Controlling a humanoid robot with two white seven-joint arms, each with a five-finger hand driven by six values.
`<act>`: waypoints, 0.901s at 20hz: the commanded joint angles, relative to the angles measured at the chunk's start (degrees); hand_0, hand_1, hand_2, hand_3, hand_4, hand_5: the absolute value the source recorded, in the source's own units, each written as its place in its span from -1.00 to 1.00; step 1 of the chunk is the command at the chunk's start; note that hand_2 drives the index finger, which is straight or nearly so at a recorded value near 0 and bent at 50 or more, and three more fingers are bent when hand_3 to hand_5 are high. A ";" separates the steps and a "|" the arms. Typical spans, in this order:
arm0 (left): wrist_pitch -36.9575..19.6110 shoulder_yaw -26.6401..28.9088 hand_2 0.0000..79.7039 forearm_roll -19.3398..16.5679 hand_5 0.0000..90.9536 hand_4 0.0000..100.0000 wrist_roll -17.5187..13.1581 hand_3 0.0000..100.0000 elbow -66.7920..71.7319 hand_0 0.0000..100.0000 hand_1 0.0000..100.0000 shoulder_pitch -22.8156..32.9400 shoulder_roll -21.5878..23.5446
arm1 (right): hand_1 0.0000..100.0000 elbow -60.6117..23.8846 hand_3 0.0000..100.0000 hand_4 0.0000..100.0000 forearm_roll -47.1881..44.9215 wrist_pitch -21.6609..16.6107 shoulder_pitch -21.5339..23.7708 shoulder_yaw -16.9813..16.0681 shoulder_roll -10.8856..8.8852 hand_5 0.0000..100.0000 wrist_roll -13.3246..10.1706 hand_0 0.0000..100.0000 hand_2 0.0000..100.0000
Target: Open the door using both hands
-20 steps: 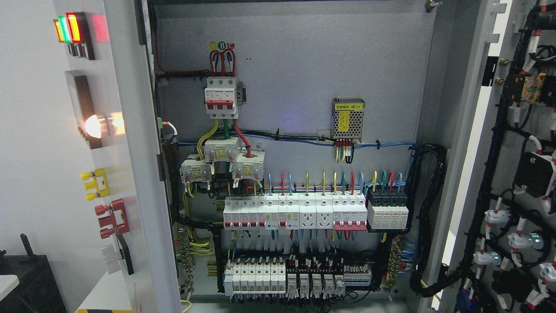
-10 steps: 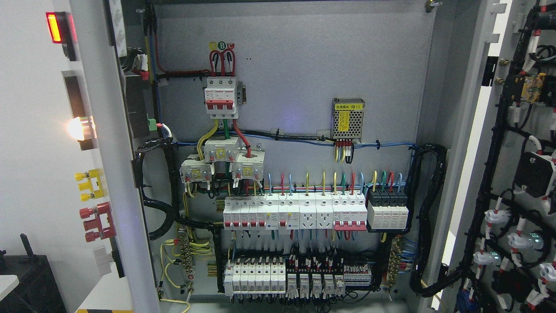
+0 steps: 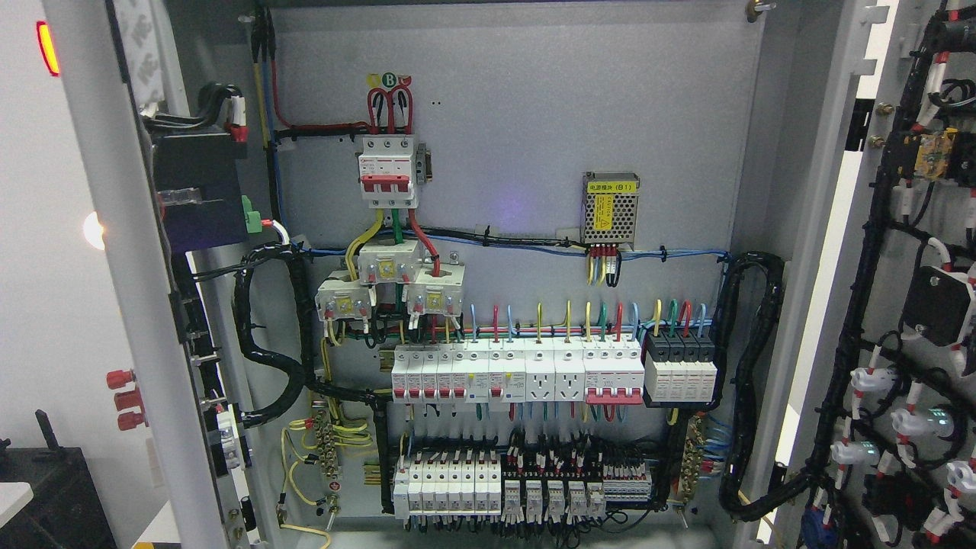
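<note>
The grey electrical cabinet stands wide open in the head view. Its left door [image 3: 107, 252] is swung out to the left, seen nearly edge-on, with its inner side and a dark box [image 3: 197, 191] showing. The right door [image 3: 862, 252] is swung out to the right, its inner face covered with black cable looms [image 3: 854, 358] and white terminals. Between them the back panel [image 3: 518, 114] carries a red-handled main breaker [image 3: 389, 171] and rows of white breakers [image 3: 511, 374]. Neither of my hands nor either arm is in the picture.
A small metal power supply with a yellow label [image 3: 610, 207] hangs on the panel's right. Relay rows [image 3: 526, 484] run along the bottom. A black cable bundle [image 3: 751, 381] loops at the cabinet's right. Dark equipment [image 3: 46, 488] sits low at the far left.
The left door has swung further out to the left. Its front lamps and switches have turned nearly out of sight, and its inner side and more wiring now show.
</note>
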 commanded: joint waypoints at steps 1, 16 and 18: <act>0.02 0.00 -1.00 0.00 -1.00 -0.91 -0.02 -1.00 -1.85 -1.00 -1.00 1.67 -0.03 | -1.00 -0.23 -1.00 -1.00 1.87 0.15 -0.38 2.56 1.20 -1.00 -0.18 -1.00 -1.00; 0.02 0.00 -1.00 0.00 -1.00 -0.91 -0.02 -1.00 -1.85 -1.00 -1.00 1.67 -0.03 | -1.00 0.56 -1.00 -1.00 5.39 0.24 -2.41 5.11 3.76 -1.00 -2.11 -1.00 -1.00; 0.02 0.00 -1.00 0.00 -1.00 -0.91 -0.02 -1.00 -1.85 -1.00 -1.00 1.67 0.05 | -1.00 0.65 -1.00 -1.00 5.56 0.24 -2.49 5.81 3.84 -1.00 -2.29 -1.00 -1.00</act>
